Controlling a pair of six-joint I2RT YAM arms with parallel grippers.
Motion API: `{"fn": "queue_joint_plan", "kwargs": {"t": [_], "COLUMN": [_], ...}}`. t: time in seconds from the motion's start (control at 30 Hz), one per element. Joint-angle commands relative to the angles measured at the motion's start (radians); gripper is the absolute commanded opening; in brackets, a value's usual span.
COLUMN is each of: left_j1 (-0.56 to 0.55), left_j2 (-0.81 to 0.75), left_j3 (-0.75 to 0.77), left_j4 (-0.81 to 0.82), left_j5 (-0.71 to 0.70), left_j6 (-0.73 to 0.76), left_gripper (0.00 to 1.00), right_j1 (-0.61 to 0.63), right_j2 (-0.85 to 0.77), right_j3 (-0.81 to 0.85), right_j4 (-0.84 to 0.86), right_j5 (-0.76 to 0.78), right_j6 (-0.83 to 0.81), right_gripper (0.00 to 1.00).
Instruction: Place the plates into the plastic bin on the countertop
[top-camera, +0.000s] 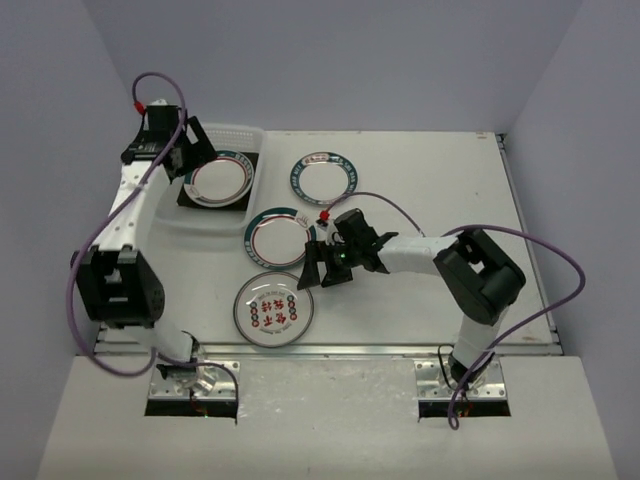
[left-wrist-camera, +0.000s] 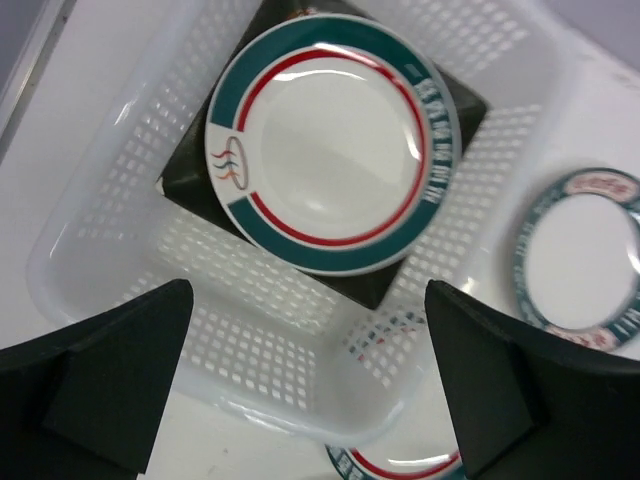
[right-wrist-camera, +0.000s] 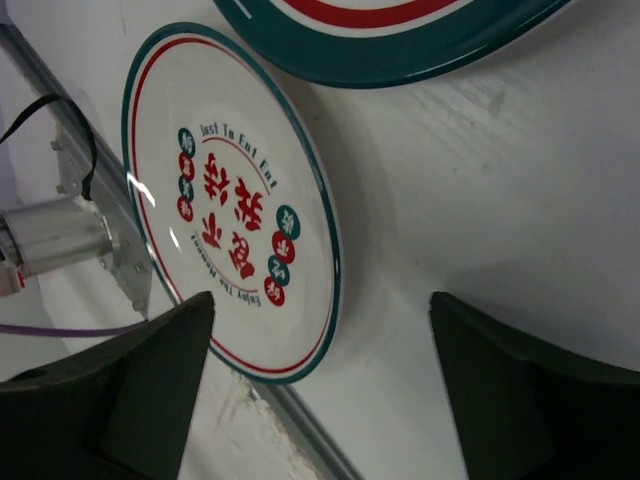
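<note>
Top external view is showing the plastic bin (top-camera: 205, 222) sitting at 10 o'clock on the counter (top-camera: 430, 190). It is already holding a square dark plate (left-wrist-camera: 372, 285) with a round teal-rimmed plate (top-camera: 220, 180) resting on top. The left gripper (left-wrist-camera: 308, 300) is hovering above the bin with its fingers spread wide and holding nothing.

Three round plates are lying flat on the counter:
- a lettered plate (top-camera: 274, 311) at 7 o'clock, close to the metal front edge (right-wrist-camera: 300, 420);
- a second teal-rimmed plate (top-camera: 278, 236) at 9 o'clock, against the bin's corner; contact cannot be confirmed;
- a far plate (top-camera: 323, 177) at 12 o'clock.

The right gripper (right-wrist-camera: 320, 300) is hanging at 1 o'clock of the lettered plate, fingers spread and empty.

Handling, as judged: the plates are looking rigid, glossy and breakable, so they are likely slippery under the finger pads. Each is lying flush, so the raised rim is the only hold. Pinching the rim across its thickness, on the side facing the gripper, is advisable.

Obstructions: the front edge is limiting approach from 6 o'clock. The neighbouring plate is crowding the 12 o'clock side, and the purple cable (top-camera: 400, 215) is trailing along the right arm.
</note>
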Motion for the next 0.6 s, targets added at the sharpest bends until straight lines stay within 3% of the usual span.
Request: {"fn": "queue_joint_plan", "kwargs": {"t": [0.0, 0.13, 0.3, 0.4, 0.57], "left_j1": [-0.030, -0.032, -0.030, -0.030, -0.037], "left_j2": [-0.369, -0.504, -0.588, -0.614, -0.686], "left_j3": [-0.206, -0.349, -0.454, -0.497, -0.548], "left_j4": [0.228, 0.241, 0.288, 0.304, 0.330], "left_j5": [0.153, 0.125, 0.163, 0.212, 0.299], "left_j6": [-0.046, -0.022, -0.026, -0.023, -0.011], "left_gripper": [1.00, 1.00, 1.00, 1.00, 1.00], "right_j1": [0.032, 0.059, 0.062, 0.062, 0.059], "right_j2": [0.094, 0.125, 0.164, 0.175, 0.070], "right_j3": [0.030, 0.025, -0.018, -0.041, -0.115], "right_j4": [0.159, 0.158, 0.225, 0.259, 0.390], "right_j5": [-0.035, -0.035, -0.109, -0.158, -0.267], "right_j6": [0.082, 0.087, 0.121, 0.140, 0.231], "right_gripper": [0.77, 0.50, 0.28, 0.03, 0.00]}}
